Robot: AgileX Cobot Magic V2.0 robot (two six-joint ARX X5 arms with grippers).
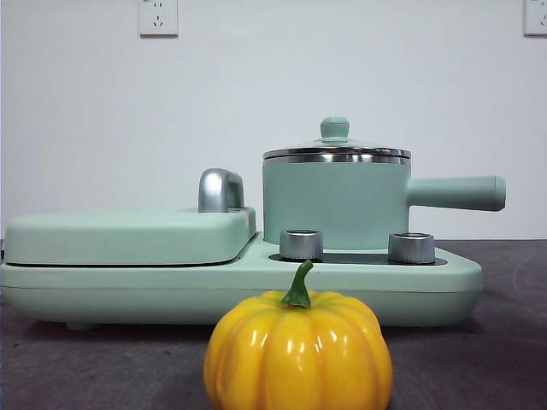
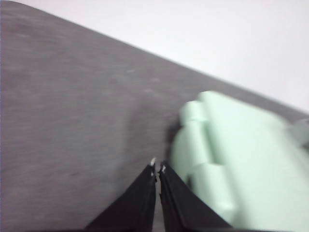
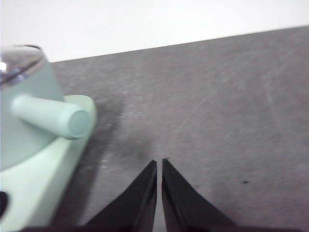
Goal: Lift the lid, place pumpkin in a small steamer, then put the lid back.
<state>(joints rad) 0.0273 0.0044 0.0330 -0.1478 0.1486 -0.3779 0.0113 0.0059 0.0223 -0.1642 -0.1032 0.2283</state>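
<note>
- We see the pumpkin (image 1: 298, 348), glossy yellow-orange and ribbed, standing on the dark grey table (image 1: 504, 342) at the very front, its curved green stem upright and leaning slightly to the right in the front view.
- Behind it sits the small steamer (image 1: 335, 202), a mint-green pot on the right half of a mint-green cooker base (image 1: 239, 286); the lid (image 1: 336, 149), steel-rimmed with a mint knob, rests closed on top.
- Two steel dials (image 1: 301, 244) stand on the base between pumpkin and pot; a flat griddle cover (image 1: 128, 237) with a chrome handle (image 1: 220, 190) fills the left half.
- The steamer's long handle (image 1: 457, 193) lies level, pointing right in the front view.
- Our left gripper (image 2: 158, 170) hovers beside the griddle end, jaws together, holding nothing.
- Our right gripper (image 3: 159, 165) hangs over bare table near the steamer handle, jaws likewise closed and empty.
</note>
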